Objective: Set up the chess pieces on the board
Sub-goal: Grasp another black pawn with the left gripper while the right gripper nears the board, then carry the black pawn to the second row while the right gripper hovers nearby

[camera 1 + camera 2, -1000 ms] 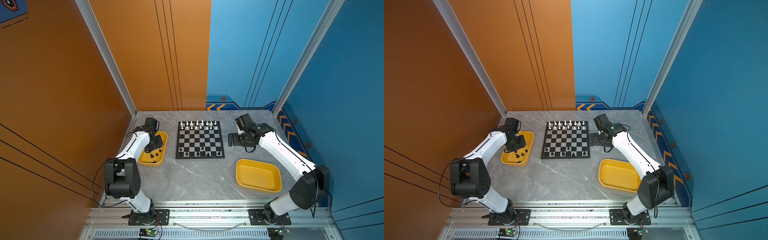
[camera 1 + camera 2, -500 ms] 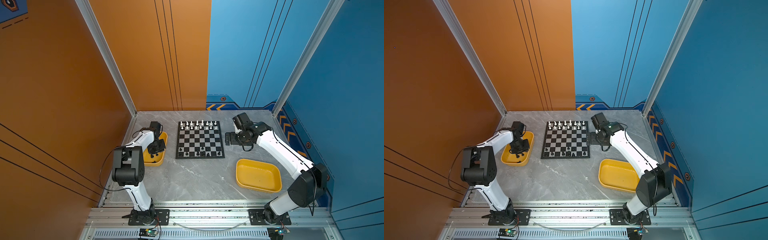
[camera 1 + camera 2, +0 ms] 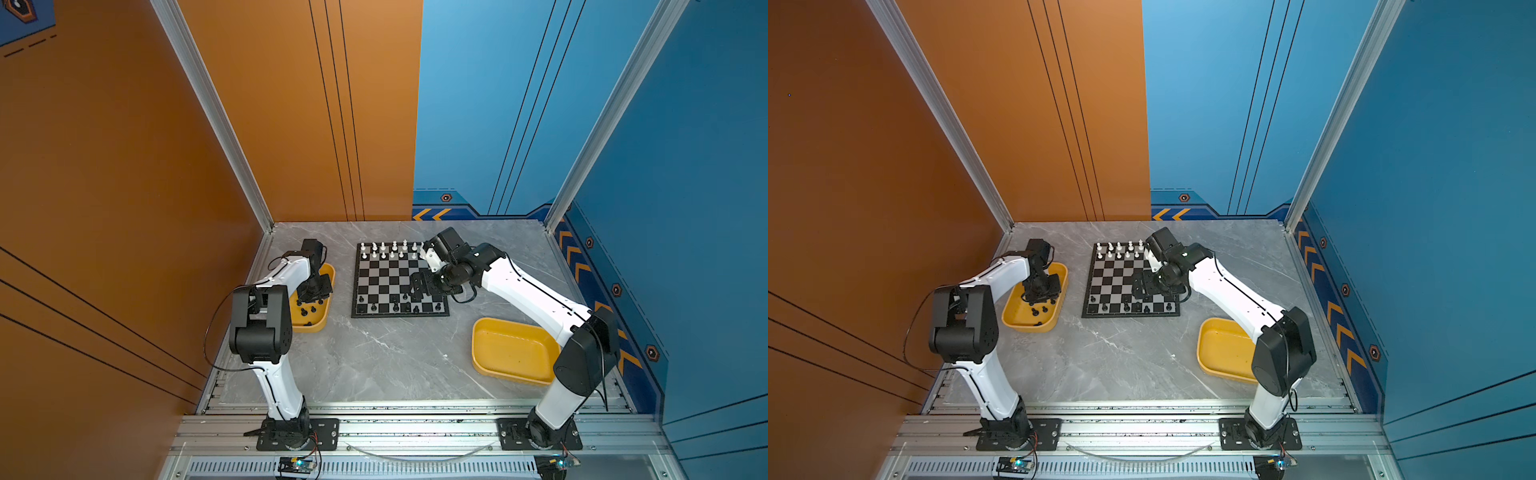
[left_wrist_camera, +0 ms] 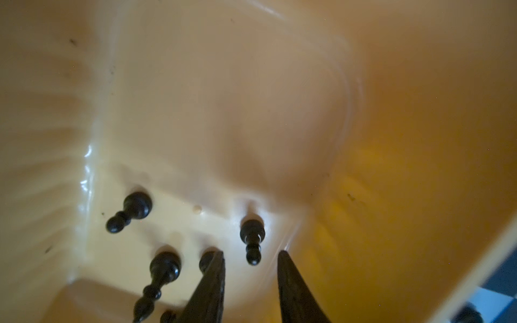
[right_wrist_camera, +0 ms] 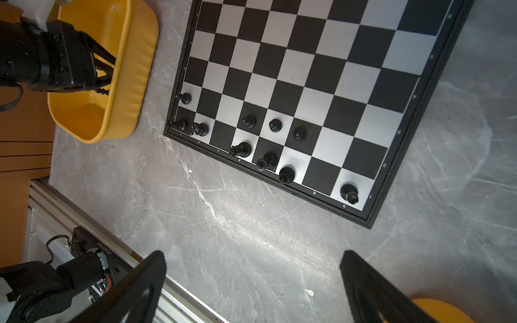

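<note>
The board (image 3: 376, 274) lies at the far middle of the grey surface (image 3: 386, 361). White chess pieces (image 3: 390, 249) stand along its two far rows. Black chess pieces (image 5: 275, 124) stand on some squares of its two near rows, with other squares there bare.

A yellow tray (image 3: 316, 326) sits just left of the board, with loose black pieces (image 4: 134, 208) on its floor. The left pincer (image 4: 251, 254) reaches down into this tray, its fingers (image 4: 212, 279) parted by a narrow gap. One slim black piece (image 4: 251, 232) stands just beyond the tips, in line with that gap. The close view is blurred, so it seems untouched, though I cannot be sure.

The right pincer (image 3: 417, 289) hovers over the near right part of the board, released wide and grasping no piece, its fingers (image 5: 134, 288) far apart. A second yellow tray (image 3: 511, 353) lies at the near right of the surface, well apart from the board's corner.
</note>
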You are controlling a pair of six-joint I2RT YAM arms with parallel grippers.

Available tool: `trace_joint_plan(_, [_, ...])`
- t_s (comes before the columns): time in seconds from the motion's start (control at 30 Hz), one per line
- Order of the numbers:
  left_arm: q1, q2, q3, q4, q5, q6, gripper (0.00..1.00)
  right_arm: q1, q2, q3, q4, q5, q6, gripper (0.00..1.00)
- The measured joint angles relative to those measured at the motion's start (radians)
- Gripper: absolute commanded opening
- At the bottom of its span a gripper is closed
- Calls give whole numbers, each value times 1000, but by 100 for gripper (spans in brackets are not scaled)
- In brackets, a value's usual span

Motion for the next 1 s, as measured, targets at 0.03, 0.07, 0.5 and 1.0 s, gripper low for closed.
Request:
trace_joint_plan(0.03, [0,6,1,0,0,3,30,0,5,7,0,0,-1,100])
trace_joint_plan(0.07, [0,11,2,0,0,5,28,0,9,14,0,0,-1,100])
trace_joint_plan(0.5, [8,32,18,6,9,23,8,-1,23,53,-1,1,-2,100])
trace_joint_plan(1.0, [11,34,22,5,12,25,7,-20,33,61,-10,5,-21,100])
